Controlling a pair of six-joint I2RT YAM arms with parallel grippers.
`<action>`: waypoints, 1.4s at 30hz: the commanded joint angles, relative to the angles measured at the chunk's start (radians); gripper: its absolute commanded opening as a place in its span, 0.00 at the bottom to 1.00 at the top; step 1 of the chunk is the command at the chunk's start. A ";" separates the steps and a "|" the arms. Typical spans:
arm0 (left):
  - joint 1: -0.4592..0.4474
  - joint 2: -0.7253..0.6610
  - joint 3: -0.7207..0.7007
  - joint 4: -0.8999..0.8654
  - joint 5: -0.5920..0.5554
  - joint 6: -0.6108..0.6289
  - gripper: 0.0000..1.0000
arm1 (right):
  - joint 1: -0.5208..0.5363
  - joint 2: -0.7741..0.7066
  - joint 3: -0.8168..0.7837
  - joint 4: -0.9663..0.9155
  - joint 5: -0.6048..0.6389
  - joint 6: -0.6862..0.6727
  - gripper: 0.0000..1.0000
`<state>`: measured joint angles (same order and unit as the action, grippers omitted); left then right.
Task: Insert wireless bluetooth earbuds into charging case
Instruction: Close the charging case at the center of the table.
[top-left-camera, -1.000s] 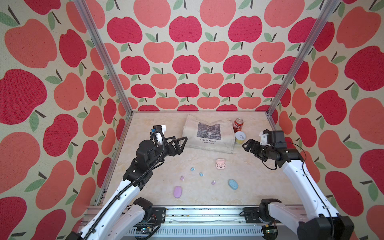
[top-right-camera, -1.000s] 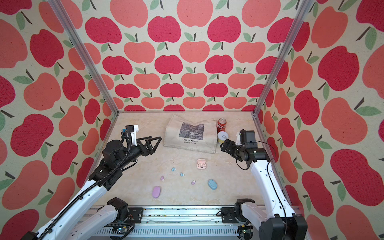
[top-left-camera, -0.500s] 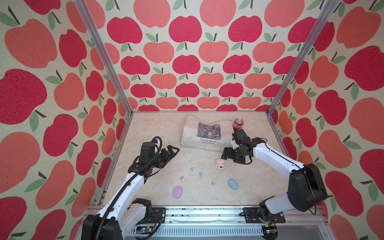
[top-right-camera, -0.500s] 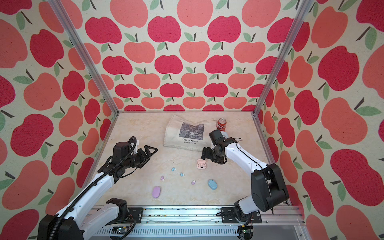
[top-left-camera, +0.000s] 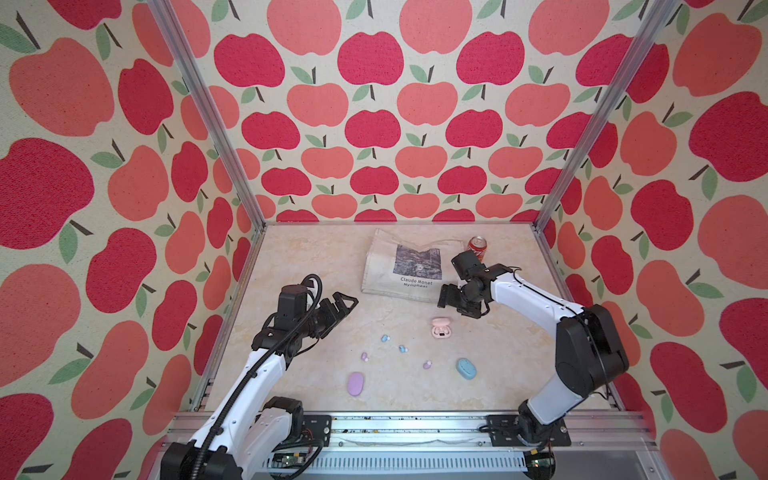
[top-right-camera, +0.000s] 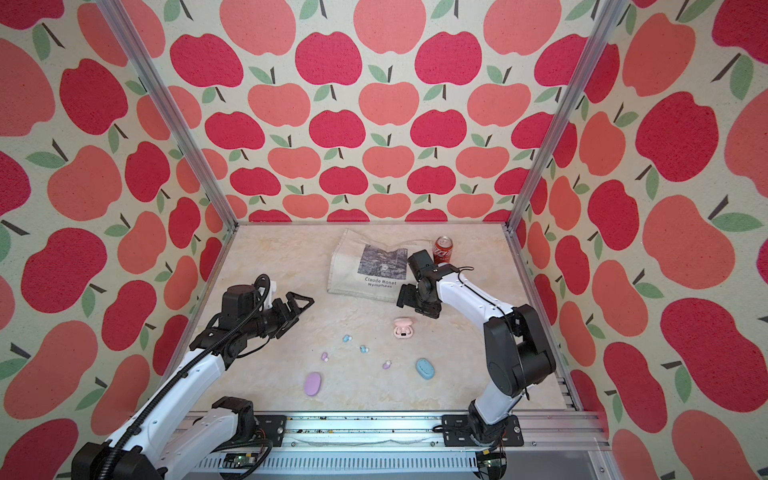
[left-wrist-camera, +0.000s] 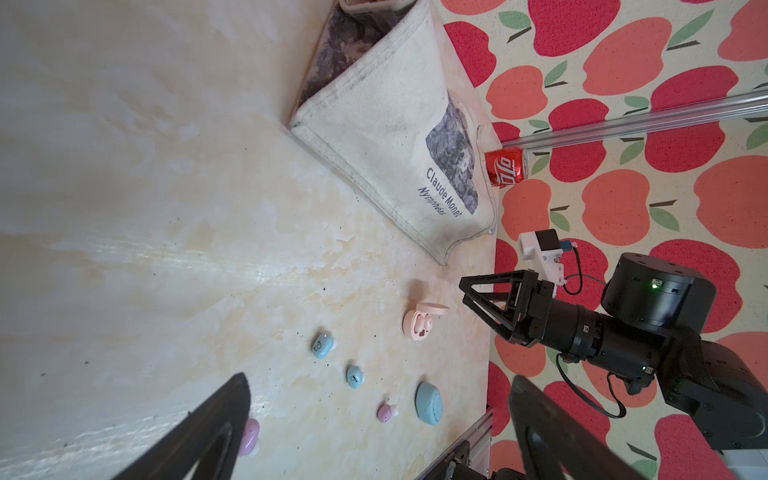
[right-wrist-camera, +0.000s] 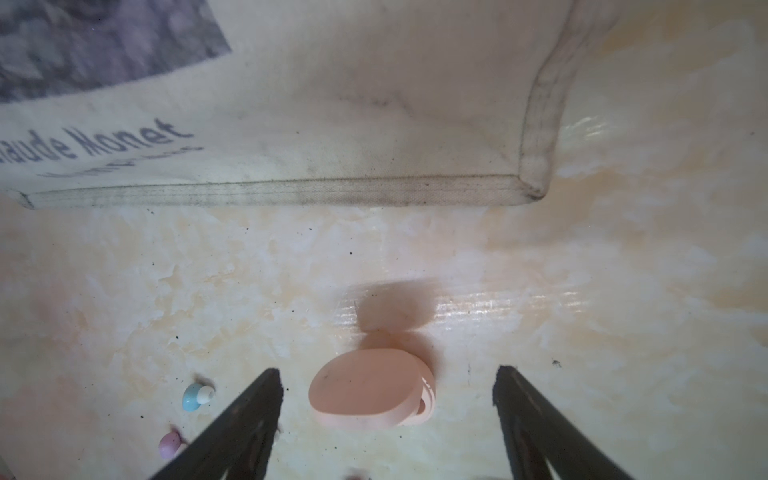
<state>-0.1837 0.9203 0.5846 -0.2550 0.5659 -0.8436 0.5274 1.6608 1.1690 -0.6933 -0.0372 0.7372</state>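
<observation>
The pink charging case (top-left-camera: 440, 328) (right-wrist-camera: 365, 392) stands open mid-table with its lid up. My right gripper (top-left-camera: 443, 297) (right-wrist-camera: 387, 372) hangs open just behind and above it, and the case shows between its fingers without touching them. Two light blue earbuds (top-left-camera: 385, 338) (top-left-camera: 402, 348) and two lilac earbuds (top-left-camera: 364, 356) (top-left-camera: 427, 365) lie loose in front of the case. A closed blue case (top-left-camera: 466, 368) and a closed lilac case (top-left-camera: 355, 383) lie nearer the front. My left gripper (top-left-camera: 347, 303) (left-wrist-camera: 380, 380) is open and empty, raised left of the buds.
A cream tote bag (top-left-camera: 411, 266) printed "Claude Monet" lies flat at the back, its near corner right by my right gripper. A red soda can (top-left-camera: 477, 248) stands behind the right wrist. Apple-patterned walls and metal posts close in three sides.
My right arm has swung in from the right wall to hover behind the pink case, its jaws slightly narrower. My left arm has dropped lower and drawn back a little.
</observation>
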 joint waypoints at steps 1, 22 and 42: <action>0.004 -0.016 0.030 -0.042 -0.003 0.026 0.99 | 0.013 0.038 0.025 -0.058 0.037 0.045 0.82; 0.006 -0.021 0.035 -0.063 -0.027 0.023 0.99 | 0.063 0.019 -0.049 -0.095 0.088 0.107 0.80; 0.050 -0.070 0.028 -0.023 0.030 0.020 0.99 | 0.068 -0.146 0.055 -0.291 -0.017 -0.318 0.82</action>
<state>-0.1532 0.8562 0.5903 -0.3092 0.5510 -0.8391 0.5873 1.5776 1.1786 -0.8593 -0.0006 0.6228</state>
